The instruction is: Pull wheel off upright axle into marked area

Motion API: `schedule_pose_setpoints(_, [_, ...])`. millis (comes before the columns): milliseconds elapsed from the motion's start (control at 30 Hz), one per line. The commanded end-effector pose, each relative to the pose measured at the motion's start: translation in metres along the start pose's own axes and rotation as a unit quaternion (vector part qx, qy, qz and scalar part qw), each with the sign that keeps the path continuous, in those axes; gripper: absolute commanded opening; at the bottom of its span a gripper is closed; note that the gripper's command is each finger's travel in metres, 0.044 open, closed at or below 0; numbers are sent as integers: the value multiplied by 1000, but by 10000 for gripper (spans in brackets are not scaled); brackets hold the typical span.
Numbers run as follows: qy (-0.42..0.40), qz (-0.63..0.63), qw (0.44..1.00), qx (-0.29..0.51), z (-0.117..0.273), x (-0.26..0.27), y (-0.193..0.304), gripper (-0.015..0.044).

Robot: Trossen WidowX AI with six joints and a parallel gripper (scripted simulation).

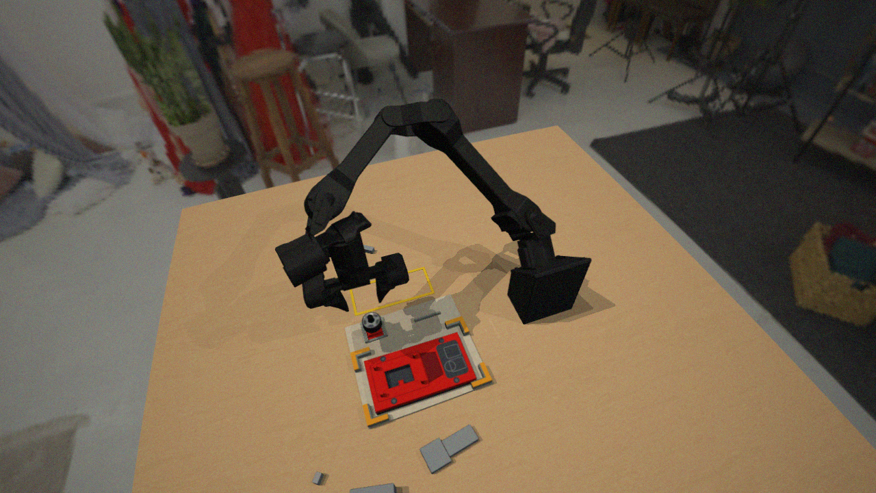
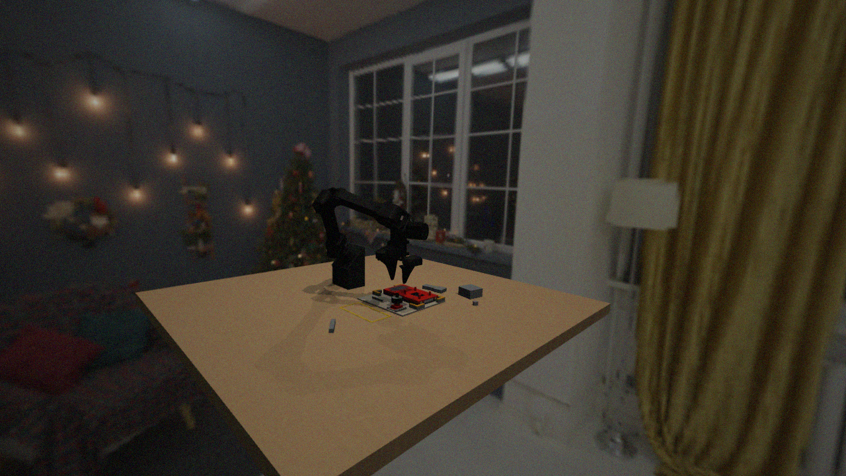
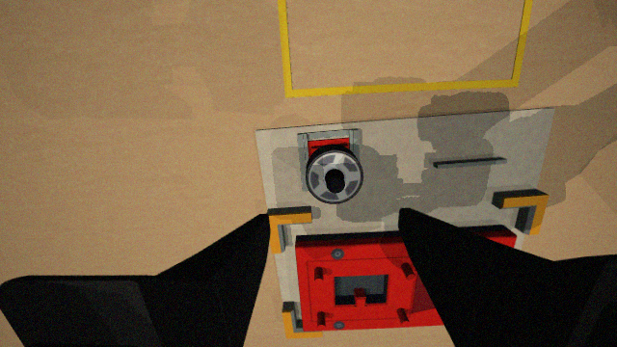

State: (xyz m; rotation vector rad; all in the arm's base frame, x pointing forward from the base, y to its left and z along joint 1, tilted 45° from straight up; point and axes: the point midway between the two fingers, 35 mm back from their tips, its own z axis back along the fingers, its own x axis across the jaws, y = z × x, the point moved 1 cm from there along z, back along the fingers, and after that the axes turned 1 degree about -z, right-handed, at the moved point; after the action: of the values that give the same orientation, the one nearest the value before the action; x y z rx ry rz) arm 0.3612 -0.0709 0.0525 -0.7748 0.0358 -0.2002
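Observation:
The wheel (image 1: 372, 326) (image 2: 396, 299) (image 3: 349, 169), black with a silver hub, sits on the upright axle (image 3: 335, 181) over a small red block (image 1: 375, 335) (image 3: 328, 143) at the back left of the grey plate (image 1: 354, 335) (image 3: 530, 145). My gripper (image 1: 363, 305) (image 2: 398, 281) (image 3: 334, 220) is open and empty, pointing down above the plate. In the wrist view the wheel appears just beyond the gap between the fingertips, touched by neither. The marked area is a yellow outline (image 1: 428, 281) (image 2: 355, 314) (image 3: 402, 88) behind the plate, with nothing seen inside it; the arm partly hides it in the top view.
A red car base (image 1: 390, 398) (image 3: 362, 267) lies on the plate between orange corner brackets (image 1: 376, 420) (image 3: 540, 207). A thin dark bar (image 1: 426, 316) (image 3: 469, 162) is on the plate's back right. Grey pieces (image 1: 435, 455) (image 2: 470, 290) lie in front, and a grey bar (image 1: 369, 249) (image 2: 332, 325) lies behind.

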Motion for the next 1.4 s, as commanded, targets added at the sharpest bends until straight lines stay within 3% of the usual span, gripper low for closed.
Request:
schedule_pose_setpoints(0, [3, 3, 1000, -3, -17, -2, -1, 300])
schedule_pose_setpoints(233, [3, 3, 1000, -5, -62, -4, -1, 300])
schedule_pose_setpoints(367, [3, 3, 1000, -5, -69, -5, -1, 300])
schedule_pose_setpoints(500, [6, -2, 1000, -2, -66, -4, -3, 195])
schedule_pose_setpoints(767, [6, -2, 1000, -2, -66, -4, -3, 142])
schedule_pose_setpoints(967, [6, -2, 1000, -2, -65, -4, -3, 0])
schedule_pose_setpoints(1367, [6, -2, 1000, -3, -61, -4, -2, 0])
